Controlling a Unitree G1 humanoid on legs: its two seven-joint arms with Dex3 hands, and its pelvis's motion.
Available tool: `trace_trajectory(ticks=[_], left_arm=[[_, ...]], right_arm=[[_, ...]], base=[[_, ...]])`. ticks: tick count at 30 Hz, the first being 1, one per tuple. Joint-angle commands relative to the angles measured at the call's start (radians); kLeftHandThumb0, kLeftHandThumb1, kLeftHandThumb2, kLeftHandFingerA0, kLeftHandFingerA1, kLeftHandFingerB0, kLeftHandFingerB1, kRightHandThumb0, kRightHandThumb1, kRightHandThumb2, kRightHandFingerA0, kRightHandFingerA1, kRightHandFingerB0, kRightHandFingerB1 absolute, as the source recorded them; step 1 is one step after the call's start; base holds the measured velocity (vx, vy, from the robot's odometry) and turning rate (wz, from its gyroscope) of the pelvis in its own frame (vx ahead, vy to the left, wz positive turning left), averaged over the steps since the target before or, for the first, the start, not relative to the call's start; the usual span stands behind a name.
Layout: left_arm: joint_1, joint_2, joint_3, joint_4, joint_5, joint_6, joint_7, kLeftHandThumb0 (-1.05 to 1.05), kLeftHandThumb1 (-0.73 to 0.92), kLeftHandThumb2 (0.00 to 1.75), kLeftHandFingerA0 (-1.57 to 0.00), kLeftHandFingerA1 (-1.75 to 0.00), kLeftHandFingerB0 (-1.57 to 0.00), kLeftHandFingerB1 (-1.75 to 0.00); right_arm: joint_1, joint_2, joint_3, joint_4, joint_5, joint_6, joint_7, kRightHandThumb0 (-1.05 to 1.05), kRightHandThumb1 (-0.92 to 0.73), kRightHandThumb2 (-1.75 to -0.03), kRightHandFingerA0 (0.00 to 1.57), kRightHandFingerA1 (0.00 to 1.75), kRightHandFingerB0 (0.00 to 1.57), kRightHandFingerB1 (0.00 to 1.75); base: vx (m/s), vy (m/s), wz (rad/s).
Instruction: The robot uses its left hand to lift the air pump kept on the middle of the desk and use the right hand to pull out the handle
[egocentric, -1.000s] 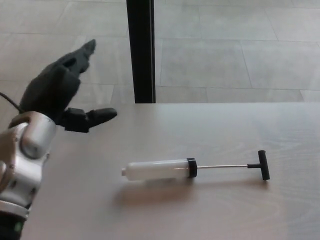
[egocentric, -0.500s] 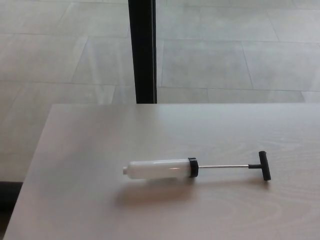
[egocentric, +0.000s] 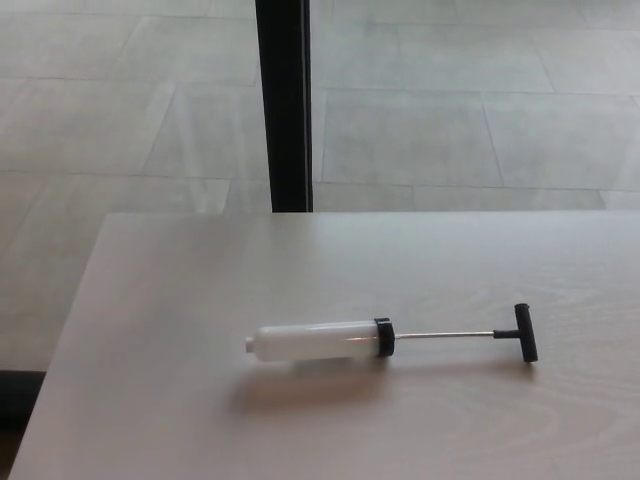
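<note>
Air pump (egocentric: 318, 340) lies flat mid-desk (egocentric: 150, 300), its handle (egocentric: 525, 332) seemingly drawn out rightward, well clear of every edge; neither hand shows.

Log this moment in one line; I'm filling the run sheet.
air pump: lying on desk | handle: rod showing | left hand: not in view | right hand: not in view
</note>
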Motion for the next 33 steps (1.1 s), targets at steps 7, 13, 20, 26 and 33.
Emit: trace_trajectory(ticks=[7, 13, 20, 26, 33], left_arm=[[0.058, -0.099, 0.17, 0.272, -0.293, 0.143, 0.032, -0.63, 0.72, 0.61, -0.15, -0.61, -0.15, -0.45], [0.117, -0.131, 0.163, 0.229, -0.313, 0.126, 0.054, -0.61, 0.56, 0.97, -0.31, -0.67, -0.18, -0.54], [0.145, -0.161, 0.182, 0.221, -0.379, 0.051, 0.108, -0.53, 0.73, 0.61, -0.39, -0.74, -0.43, -0.53], [0.118, -0.163, 0.182, 0.233, -0.42, 0.022, 0.151, -0.54, 0.71, 0.63, -0.46, -0.72, -0.44, -0.51], [0.115, -0.147, 0.122, 0.231, -0.459, 0.056, 0.144, -0.55, 0.71, 0.61, -0.43, -0.72, -0.4, -0.52]], right_arm=[[0.096, 0.151, -0.391, 0.183, 0.331, -0.043, -0.174, -0.71, -0.68, -1.06, 0.0, 0.37, 0.0, 0.26], [0.092, 0.255, -0.408, 0.093, 0.326, -0.072, -0.196, -0.68, -0.64, -1.02, 0.01, 0.43, 0.05, 0.36], [0.173, 0.336, -0.377, -0.002, 0.322, -0.085, -0.179, -0.65, -0.83, -0.64, 0.11, 0.54, 0.19, 0.32], [0.171, 0.327, -0.354, 0.014, 0.344, -0.108, -0.18, -0.65, -0.82, -0.65, 0.13, 0.55, 0.2, 0.33], [0.177, 0.322, -0.281, -0.006, 0.359, -0.107, -0.169, -0.62, -0.81, -0.63, 0.2, 0.52, 0.21, 0.31]], base=[[0.0, 0.0, 0.0], [0.0, 0.0, 0.0], [0.0, 0.0, 0.0], [0.0, 0.0, 0.0], [0.0, 0.0, 0.0]])
